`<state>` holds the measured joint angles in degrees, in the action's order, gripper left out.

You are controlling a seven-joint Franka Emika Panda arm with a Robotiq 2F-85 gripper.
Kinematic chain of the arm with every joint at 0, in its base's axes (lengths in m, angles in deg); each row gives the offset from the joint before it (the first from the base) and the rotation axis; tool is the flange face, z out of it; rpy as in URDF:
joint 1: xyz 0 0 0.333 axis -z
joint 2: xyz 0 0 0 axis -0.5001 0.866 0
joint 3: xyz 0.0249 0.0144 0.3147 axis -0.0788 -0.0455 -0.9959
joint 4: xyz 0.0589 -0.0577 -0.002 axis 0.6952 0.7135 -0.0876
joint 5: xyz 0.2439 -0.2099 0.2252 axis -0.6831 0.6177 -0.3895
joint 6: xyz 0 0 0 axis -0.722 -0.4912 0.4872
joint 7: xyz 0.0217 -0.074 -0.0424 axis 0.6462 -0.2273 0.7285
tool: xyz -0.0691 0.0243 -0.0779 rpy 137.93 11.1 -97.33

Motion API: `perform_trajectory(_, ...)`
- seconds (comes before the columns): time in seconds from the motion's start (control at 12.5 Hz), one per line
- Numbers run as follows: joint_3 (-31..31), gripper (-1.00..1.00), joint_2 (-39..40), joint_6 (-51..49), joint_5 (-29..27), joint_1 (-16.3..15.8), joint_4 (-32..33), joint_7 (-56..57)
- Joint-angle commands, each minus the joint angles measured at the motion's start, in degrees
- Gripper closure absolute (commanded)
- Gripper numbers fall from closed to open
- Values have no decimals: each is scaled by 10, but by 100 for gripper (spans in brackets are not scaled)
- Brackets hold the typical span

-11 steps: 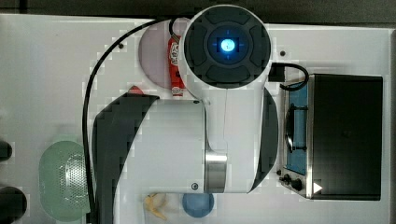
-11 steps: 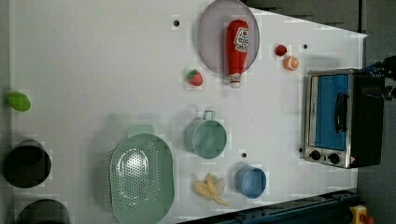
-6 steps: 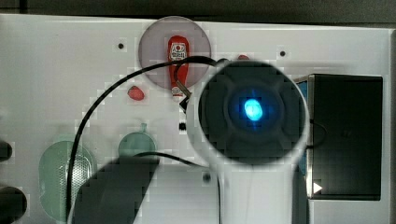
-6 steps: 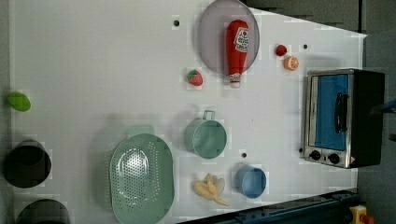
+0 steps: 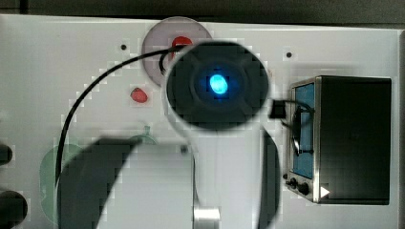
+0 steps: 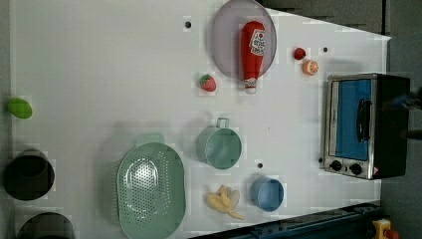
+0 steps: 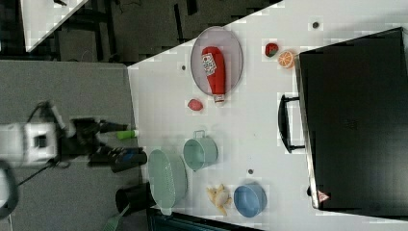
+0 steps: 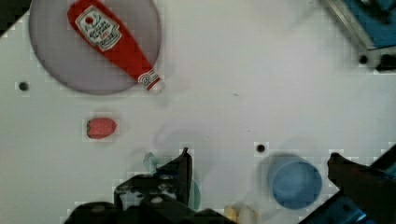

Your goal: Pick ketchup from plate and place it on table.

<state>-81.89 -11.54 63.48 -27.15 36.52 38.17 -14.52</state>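
Ketchup [image 6: 252, 47]: flat on its side on the plate [image 6: 224, 40], label up, untouched; cap end past the rim, over the table [image 6: 99, 74]
Long axis: along the left view's vertical, cap toward the left view's bottom; slanted in the wrist view, cap end nearest the claw
Claw [image 8: 259, 168]: fingers [image 8: 180, 170] spread wide apart, empty, high above the tabletop
Bearing: ketchup well apart from the claw; strawberry piece [image 8: 101, 128] and bare table between
Under claw: teal cup [image 6: 219, 148] and blue dish [image 8: 294, 181], judged from the wrist view
Judgement: approach not yet made; wrist likely needs turning so fingers close across the slim body, not along it
Free table: broad bare area to the left view's left of plate, likely drop zone
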Motion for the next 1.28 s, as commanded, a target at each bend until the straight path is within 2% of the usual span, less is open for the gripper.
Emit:
perform_trajectory(0.08,-11,-100,83,54,-1,-6,10,50)
perform_trajectory(0.72,-17,-100,262,232,13,-28,7,266)
perform_trajectory(1.28,-17,-100,402,416,129,-51,-44,278)
